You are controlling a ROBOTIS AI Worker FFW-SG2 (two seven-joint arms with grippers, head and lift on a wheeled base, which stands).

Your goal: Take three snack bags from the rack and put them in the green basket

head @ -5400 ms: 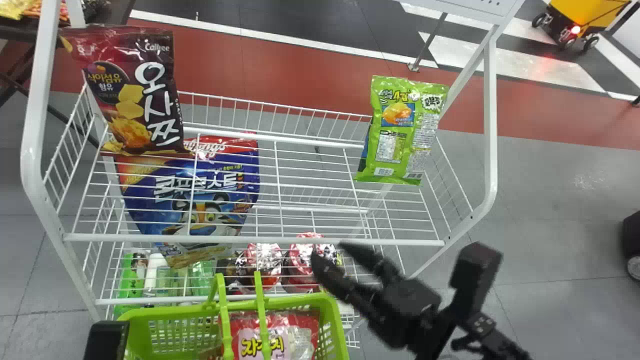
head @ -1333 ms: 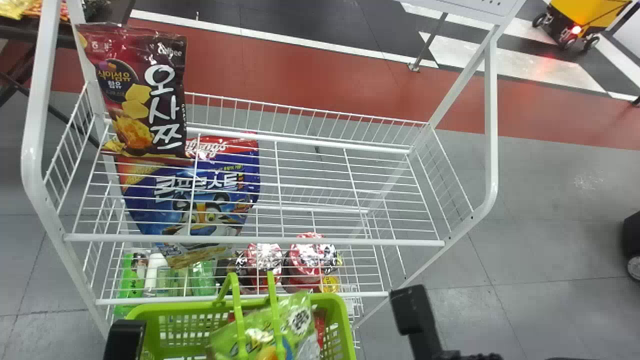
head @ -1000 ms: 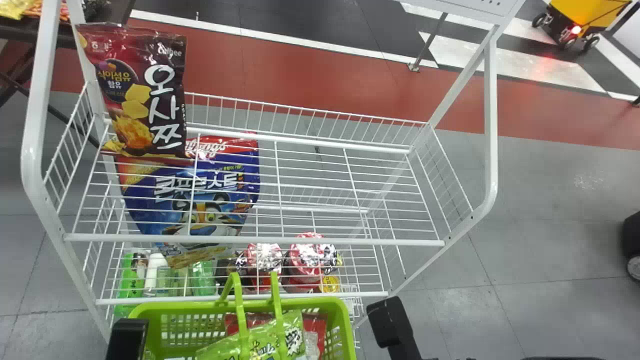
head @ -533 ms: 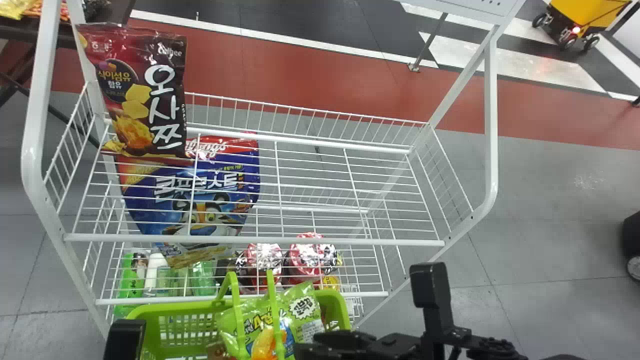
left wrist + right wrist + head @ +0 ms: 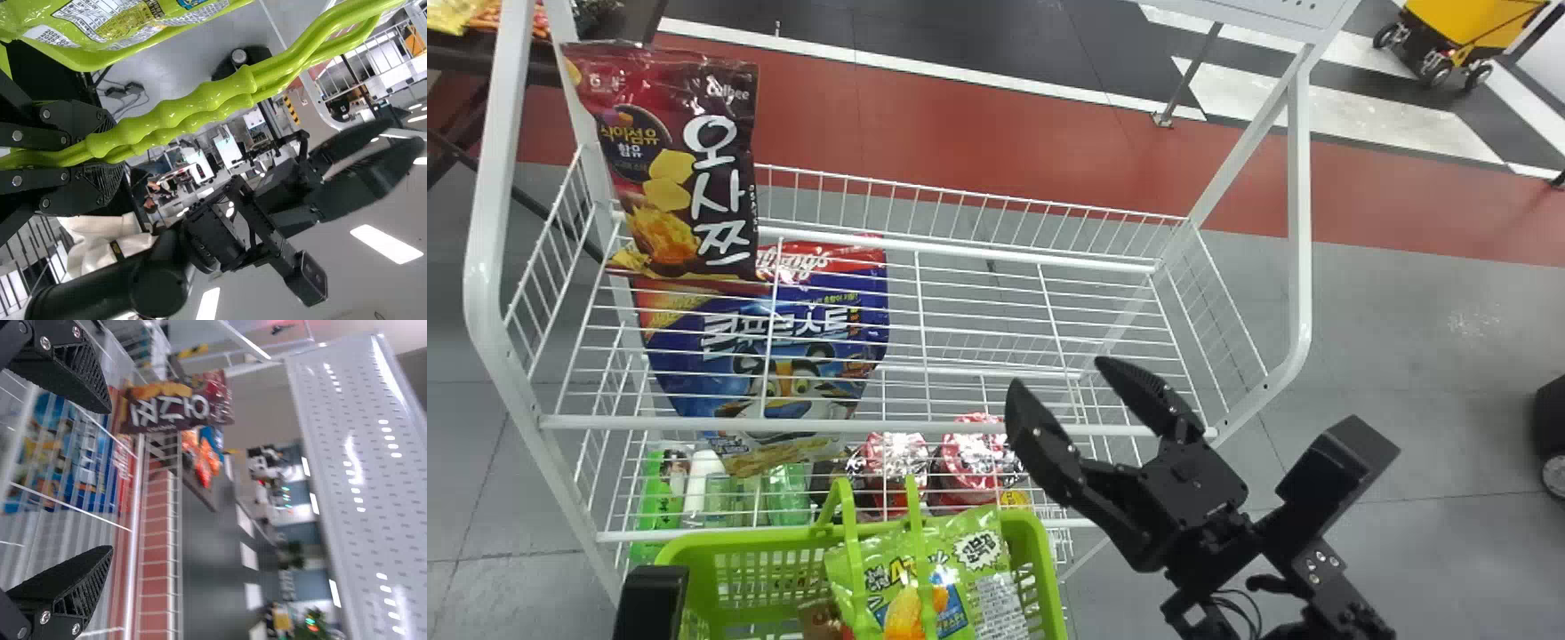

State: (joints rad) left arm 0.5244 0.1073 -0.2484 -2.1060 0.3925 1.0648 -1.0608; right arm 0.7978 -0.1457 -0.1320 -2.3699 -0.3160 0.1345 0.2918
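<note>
Two bags look to be in the green basket: the green snack bag on top, part of a brownish pack under it; so I judge one bag to go; best target is the dark red snack bag, upright at the left end of the white wire rack's upper shelf; blue cereal bag sits lower, seen through the wires, harder to get at.

My right gripper: jaws spread wide, nothing between them, near the shelf's front rail at the right end, well apart from the red bag; my left gripper: jaws pinched on the basket handles.

Step in hand, as I read it: reach for the red bag; go high enough to clear the front rail, then across to the robot's left; line up one finger on the front face, one behind; close on the upper part, soft grip, the film is slick and chips crush easily; mind the white post right beside it, a finger could jam there; lift straight up before coming out; lower it beside the upright handle bars, not onto them; left side should hold the basket steady meanwhile.
</note>
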